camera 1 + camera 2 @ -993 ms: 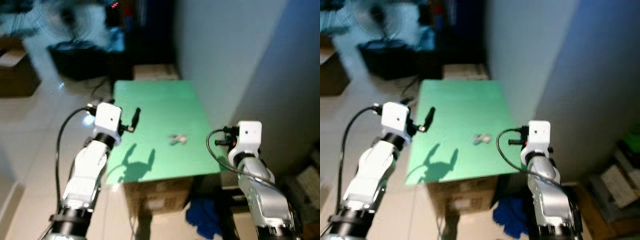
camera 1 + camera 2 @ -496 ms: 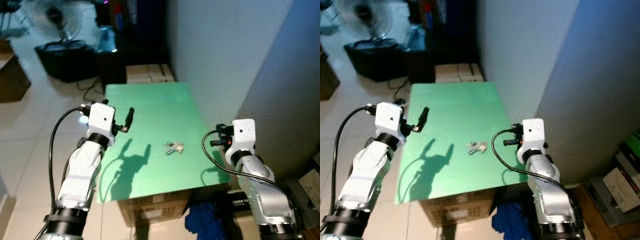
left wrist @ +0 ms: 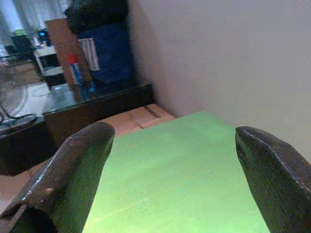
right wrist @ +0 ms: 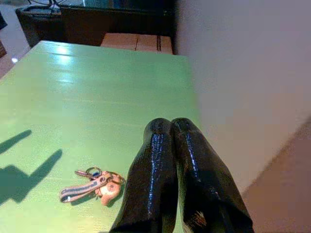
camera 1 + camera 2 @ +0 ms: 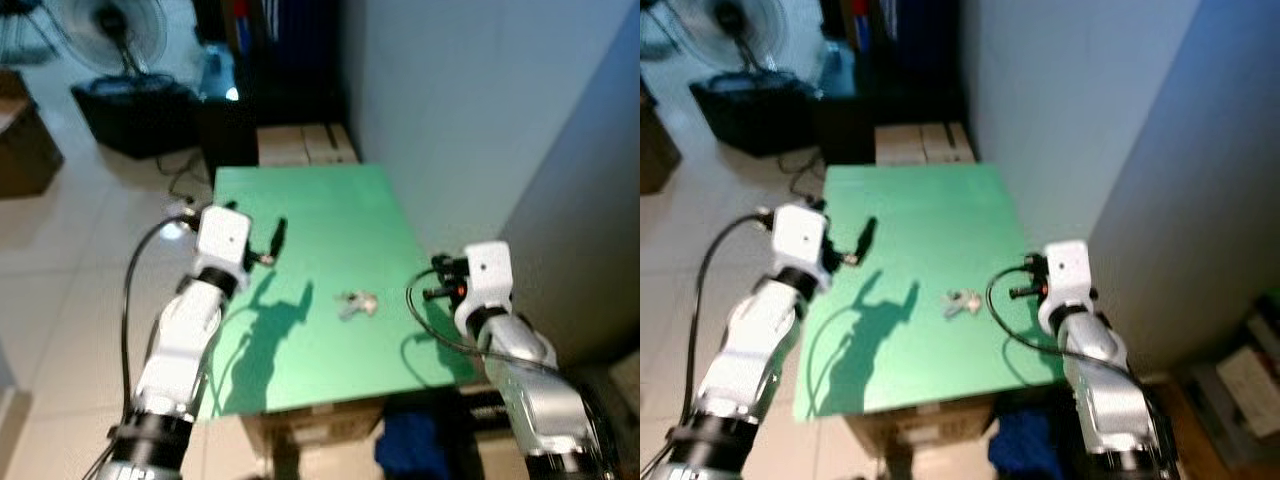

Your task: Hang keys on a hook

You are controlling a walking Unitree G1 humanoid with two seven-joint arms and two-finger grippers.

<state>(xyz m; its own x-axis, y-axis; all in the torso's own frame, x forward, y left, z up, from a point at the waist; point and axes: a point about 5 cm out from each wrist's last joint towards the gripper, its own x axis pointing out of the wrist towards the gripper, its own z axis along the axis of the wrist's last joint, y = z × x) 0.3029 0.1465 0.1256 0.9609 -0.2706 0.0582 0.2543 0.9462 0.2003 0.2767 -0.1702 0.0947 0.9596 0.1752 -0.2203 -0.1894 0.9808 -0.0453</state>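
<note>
**Keys lie on the green counter, both tools held off them**

A bunch of keys lies flat on the green counter, a little toward its right edge and closer to the near edge than the far one. In the right wrist view the keys show a striped strap, a metal ring and a small pinkish fob, all resting on the green surface.

The left tool hangs above the left part of the counter, well apart from the keys, with its fingers spread wide and nothing between them; it is released. Its shadow falls on the counter between it and the keys.

The right tool is at the counter's right edge, near the keys but not touching them. Its two black fingers press together along their length with nothing held, so it is clenched on empty air. In the head view the right arm's white wrist block sits just past the right edge, with a black cable looping over that edge.

A pale wall runs along the counter's right side. Beyond the far edge stand cardboard boxes, a dark cabinet and a fan on the tiled floor.
</note>
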